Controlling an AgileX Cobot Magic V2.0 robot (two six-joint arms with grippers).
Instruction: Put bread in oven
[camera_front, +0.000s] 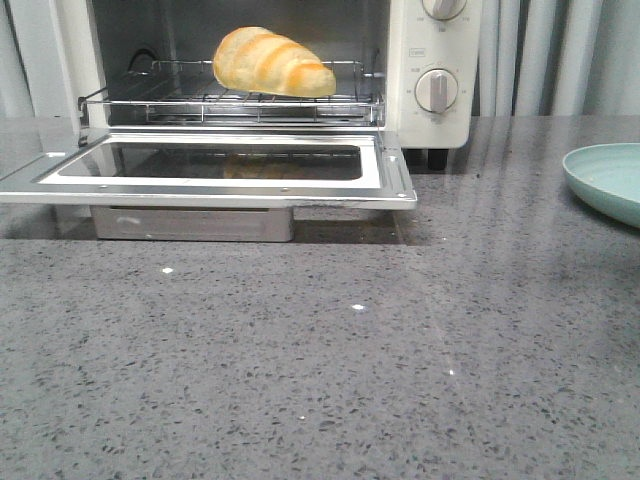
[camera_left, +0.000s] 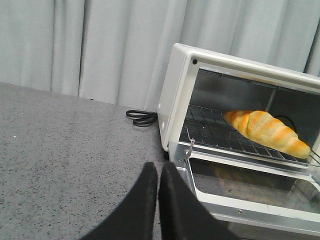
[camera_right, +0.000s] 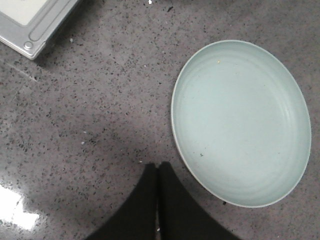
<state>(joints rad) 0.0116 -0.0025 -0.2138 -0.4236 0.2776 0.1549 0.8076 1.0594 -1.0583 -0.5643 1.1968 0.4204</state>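
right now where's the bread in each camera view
Front view: bread on the wire rack inside the oven, upper middle.
Left wrist view: bread on the rack, at right.
Right wrist view: not in it; only the plate shows.
Shared landmark: the open oven door, its corner in the right wrist view.

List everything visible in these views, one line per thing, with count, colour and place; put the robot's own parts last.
oven: one, cream-white, at the back of the table, left of centre.
oven door: one, glass in a silver frame, folded down flat and open.
wire rack: one, silver, inside the oven.
bread: one, golden-yellow with browner ridges, lying on the wire rack.
knobs: two, cream-white, on the oven's right-hand panel.
plate: one, pale green, holding nothing, on the table to the right.
cable: one, black, coiled behind the oven.
table: one, speckled grey.
curtain: pale grey, behind.
left gripper: black, shut, near the oven.
right gripper: black, shut, beside the plate.
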